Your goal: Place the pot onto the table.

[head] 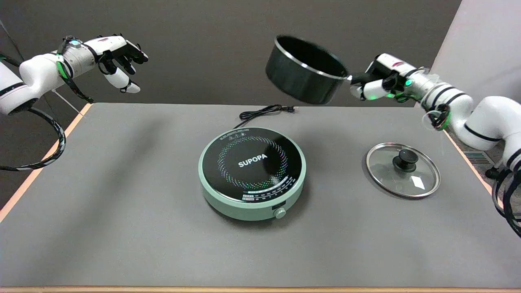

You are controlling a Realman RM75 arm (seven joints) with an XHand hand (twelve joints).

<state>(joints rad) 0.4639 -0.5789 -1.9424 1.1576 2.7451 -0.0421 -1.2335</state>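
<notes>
A black pot [304, 70] with a metal rim hangs in the air above the far side of the grey table [122, 203], tilted with its mouth toward the upper right. My right hand [380, 79] grips its handle at the pot's right side, fingers wrapped around it. The pot sits high above the green induction cooker [251, 173] and slightly behind it.
A glass lid [403, 169] with a black knob lies flat on the table to the right of the cooker. The cooker's black cord [264, 110] lies coiled behind it. The idle left hand [118, 55] is held in the air at the upper left.
</notes>
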